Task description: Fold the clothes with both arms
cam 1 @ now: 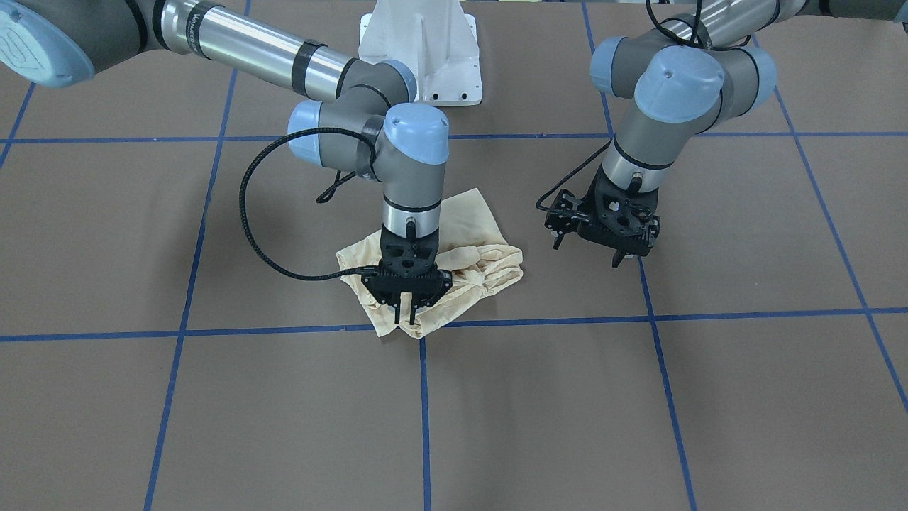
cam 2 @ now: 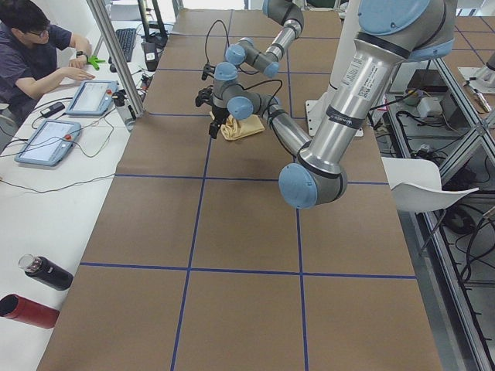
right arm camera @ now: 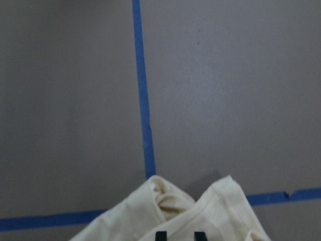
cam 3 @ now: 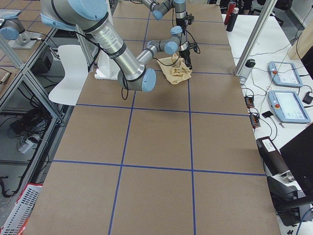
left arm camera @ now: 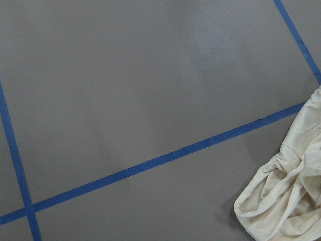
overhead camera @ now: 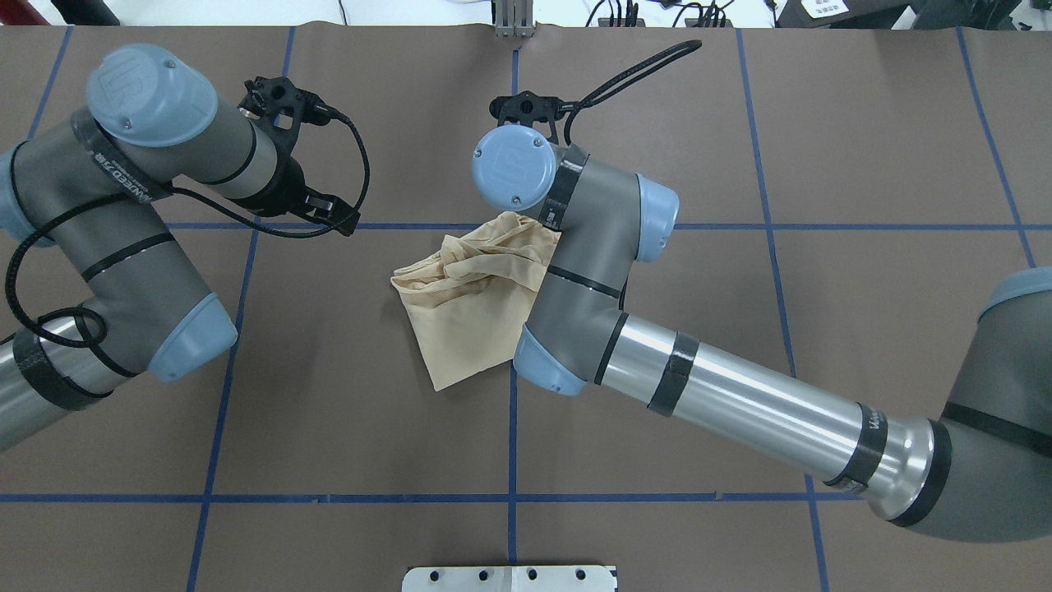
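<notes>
The pale cream-yellow shirt [cam 1: 477, 221] lies bunched in a small folded heap on the brown table near its middle. It also shows in the overhead view [overhead camera: 468, 316]. No print or tag shows. My right gripper [cam 1: 407, 311] points down at the heap's edge farthest from the robot base, its fingers close together and above the cloth. The right wrist view shows the two fingertips [right arm camera: 160, 235] over the shirt [right arm camera: 190, 218]. My left gripper [cam 1: 587, 252] hangs open and empty above bare table beside the shirt. The left wrist view shows only the shirt's edge [left arm camera: 288, 201].
Blue tape lines [cam 1: 424, 397] divide the brown table cover into squares. The white pedestal base [cam 1: 418, 50] stands behind the shirt. In the exterior left view an operator [cam 2: 31, 46] sits at a side bench with tablets, and two bottles [cam 2: 46, 272] stand there.
</notes>
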